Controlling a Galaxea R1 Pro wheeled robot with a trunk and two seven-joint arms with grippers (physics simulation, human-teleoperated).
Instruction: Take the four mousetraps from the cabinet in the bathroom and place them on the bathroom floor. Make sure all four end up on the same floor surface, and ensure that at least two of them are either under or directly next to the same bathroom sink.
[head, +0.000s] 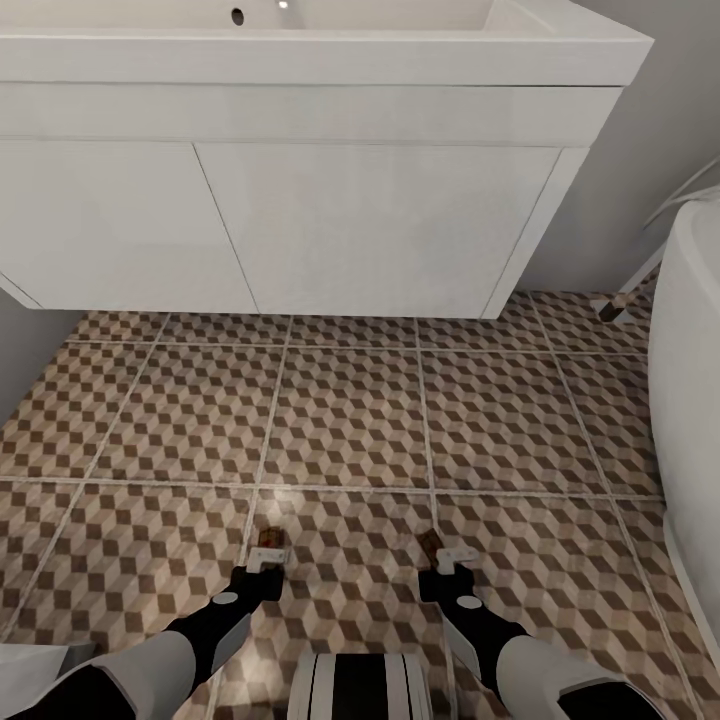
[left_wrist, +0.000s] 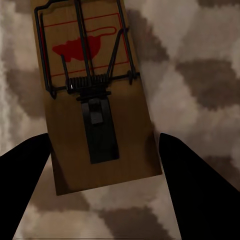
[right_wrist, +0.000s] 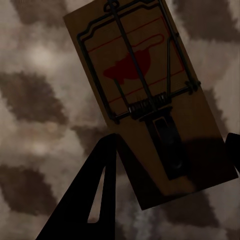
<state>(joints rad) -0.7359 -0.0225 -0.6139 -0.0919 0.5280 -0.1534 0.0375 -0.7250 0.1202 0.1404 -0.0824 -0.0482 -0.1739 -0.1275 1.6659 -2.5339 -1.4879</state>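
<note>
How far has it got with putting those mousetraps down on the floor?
Partway. The left gripper has one mousetrap between its fingers, and the right gripper has a second mousetrap, both low over the patterned floor in front of the white sink unit. I can't tell whether they rest on the tiles yet. The other two aren't settled by these pictures.

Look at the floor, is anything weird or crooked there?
Nothing broken or spilled. Two tan wooden mousetraps lie on the cube-patterned tiles, one at the left tool, one at the right tool. The right mousetrap sits slightly askew beside the left mousetrap.
</note>
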